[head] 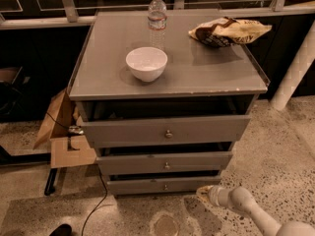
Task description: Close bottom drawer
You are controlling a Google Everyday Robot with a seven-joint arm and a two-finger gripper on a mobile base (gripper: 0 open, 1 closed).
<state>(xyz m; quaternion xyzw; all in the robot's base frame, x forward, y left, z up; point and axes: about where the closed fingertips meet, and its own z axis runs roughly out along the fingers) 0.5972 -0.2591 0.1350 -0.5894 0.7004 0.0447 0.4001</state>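
Note:
The bottom drawer (162, 185) is the lowest and narrowest of three grey drawer fronts, with a small round metal knob (165, 187). It stands pulled out a little, a dark gap showing above its front. My gripper (203, 192) is low near the floor, just in front of the drawer's right part, at the tip of my white arm (246, 208) coming in from the lower right. It looks close to the drawer front's corner; I cannot tell whether it touches.
The middle drawer (165, 162) and top drawer (167, 131) also stand out a little. On the cabinet top are a white bowl (146, 63), a water bottle (157, 19) and a chip bag (227, 31). Cardboard (64, 132) and a cable (96, 200) lie left.

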